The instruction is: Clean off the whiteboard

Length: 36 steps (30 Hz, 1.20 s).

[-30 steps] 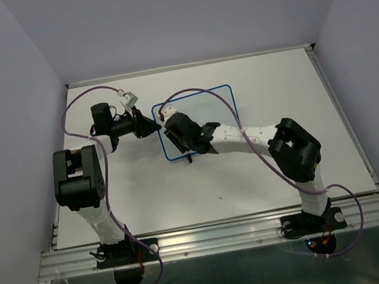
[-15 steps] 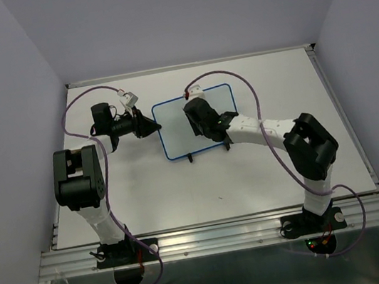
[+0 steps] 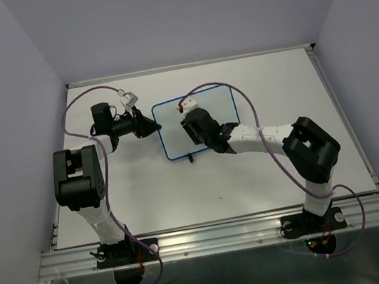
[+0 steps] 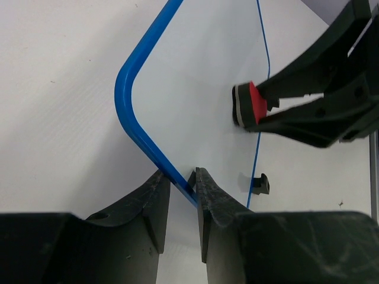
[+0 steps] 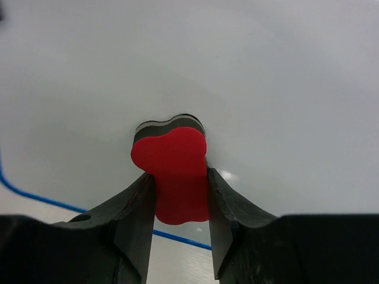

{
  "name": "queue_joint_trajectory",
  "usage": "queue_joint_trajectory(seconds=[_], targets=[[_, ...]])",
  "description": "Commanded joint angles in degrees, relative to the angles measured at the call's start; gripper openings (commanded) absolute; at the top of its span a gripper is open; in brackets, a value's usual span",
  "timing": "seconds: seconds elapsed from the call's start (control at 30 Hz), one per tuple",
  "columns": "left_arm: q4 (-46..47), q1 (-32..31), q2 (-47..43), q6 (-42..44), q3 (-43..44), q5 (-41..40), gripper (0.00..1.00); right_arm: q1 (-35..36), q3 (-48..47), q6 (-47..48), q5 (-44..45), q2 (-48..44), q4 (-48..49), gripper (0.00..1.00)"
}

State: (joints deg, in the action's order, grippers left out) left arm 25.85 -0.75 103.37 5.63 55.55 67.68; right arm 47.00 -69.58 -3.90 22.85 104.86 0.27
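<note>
The whiteboard (image 3: 216, 105), white with a thin blue rim, stands on the table's middle back. My left gripper (image 3: 156, 127) is shut on its left rim; the left wrist view shows the fingers (image 4: 157, 198) pinching the blue rim (image 4: 127, 112). My right gripper (image 3: 187, 126) is shut on the red eraser (image 5: 174, 168) and presses its dark pad flat against the board face (image 5: 249, 71). The eraser (image 4: 251, 106) also shows in the left wrist view, touching the board (image 4: 189, 83). I see no marker lines on the board parts that show. One black foot (image 4: 260, 183) shows at the lower edge.
The white table top (image 3: 299, 153) is bounded by purple walls at left, right and back. An aluminium rail (image 3: 219, 234) runs along the front by the arm bases. A small dark speck (image 3: 220, 197) lies in front of the board.
My right gripper swept the eraser from the board's left part to its upper middle, then back a little left and down. The left gripper and the board have not moved.
</note>
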Motion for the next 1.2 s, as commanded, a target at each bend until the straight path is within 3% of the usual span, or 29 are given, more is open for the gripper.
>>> queue_joint_trajectory(seconds=[0.0, 0.2, 0.33, 0.57, 0.83, 1.03, 1.17], targets=[[0.5, -0.7, -1.8, 1.6, 2.2, 1.9, 0.34, 3.2, 0.7, 3.5, -7.2, 3.0, 4.6, 0.01], [0.3, -0.6, -1.7, 1.6, 2.3, 1.7, 0.33, 4.0, 0.0, 5.1, -9.8, 3.1, 6.1, 0.01], [-0.1, -0.6, -1.8, 1.8, 2.2, 1.3, 0.33, 4.0, -0.5, 5.7, -2.1, 3.2, 6.9, 0.01], [-1.9, -0.6, -1.6, 3.2, 2.5, 0.7, 0.33, -5.0, 1.5, 0.5, 1.0, -0.6, 6.4, 0.01], [-2.6, -0.6, -1.5, 3.4, 2.8, 0.3, 0.33, -13.8, 10.2, -2.9, 2.5, -9.3, 7.7, 0.01], [-2.7, -0.7, -1.2, 3.4, 3.2, 0.3, 0.33, -13.8, 14.8, -0.9, -9.0, -11.0, 12.1, 0.01], [-2.7, -0.8, -0.9, 3.2, 3.3, 0.1, 0.33, -8.1, 15.0, 3.2, -10.2, -9.0, 15.0, 0.01]])
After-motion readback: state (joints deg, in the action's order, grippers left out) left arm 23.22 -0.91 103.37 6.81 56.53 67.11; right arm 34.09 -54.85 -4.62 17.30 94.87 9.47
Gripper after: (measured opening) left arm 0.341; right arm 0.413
